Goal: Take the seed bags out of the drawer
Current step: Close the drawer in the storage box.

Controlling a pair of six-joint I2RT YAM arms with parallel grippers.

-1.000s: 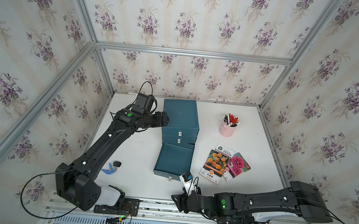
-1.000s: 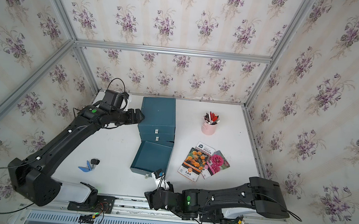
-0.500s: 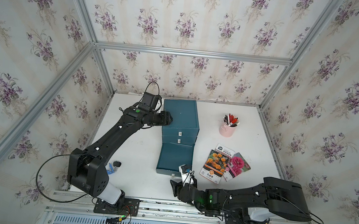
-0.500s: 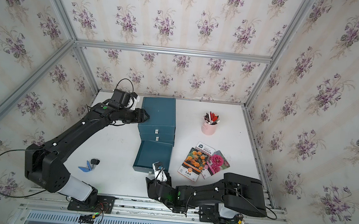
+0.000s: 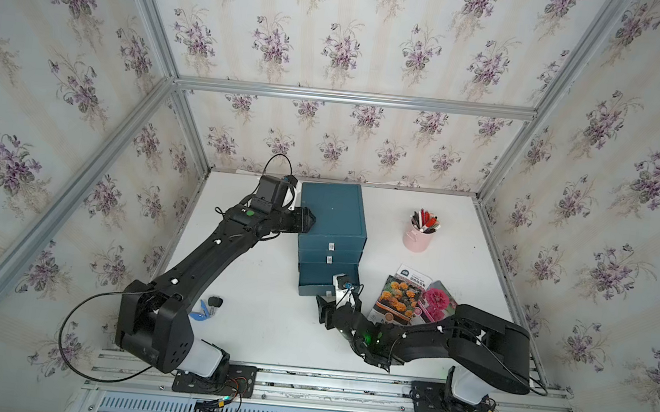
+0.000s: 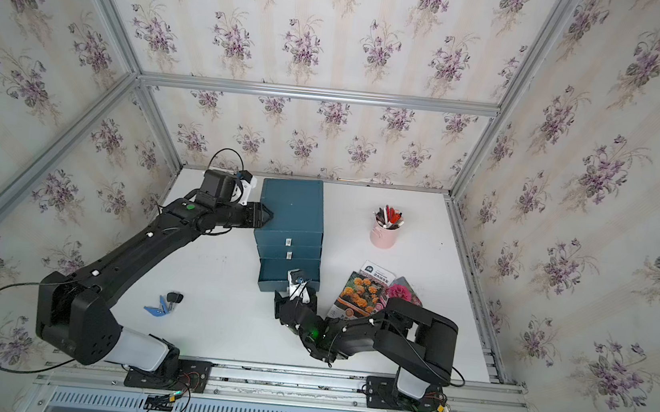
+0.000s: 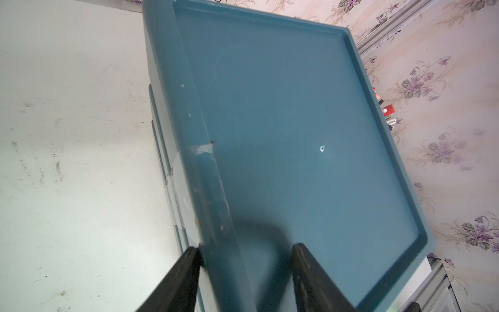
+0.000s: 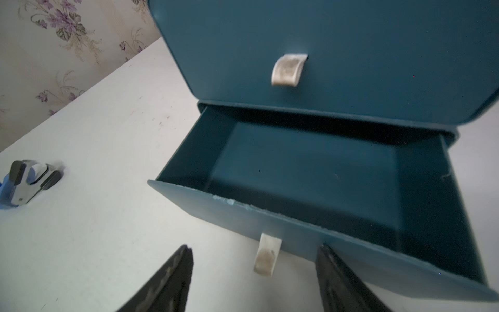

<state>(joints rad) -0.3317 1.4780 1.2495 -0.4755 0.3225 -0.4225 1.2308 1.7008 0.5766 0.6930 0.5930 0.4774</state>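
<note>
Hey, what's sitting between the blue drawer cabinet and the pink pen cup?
Nothing; just bare white table between the blue drawer cabinet and the pink pen cup, seen in both top views.

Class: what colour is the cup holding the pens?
Pale pink. The cup shows best in a top view.

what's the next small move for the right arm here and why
Probably ease the right gripper forward to push the bottom drawer shut: it stands open and empty, the seed bags lie on the table beside it, the open fingers flank its handle tab untouched, and the left gripper straddles the cabinet rim, likely to steady it.
</note>
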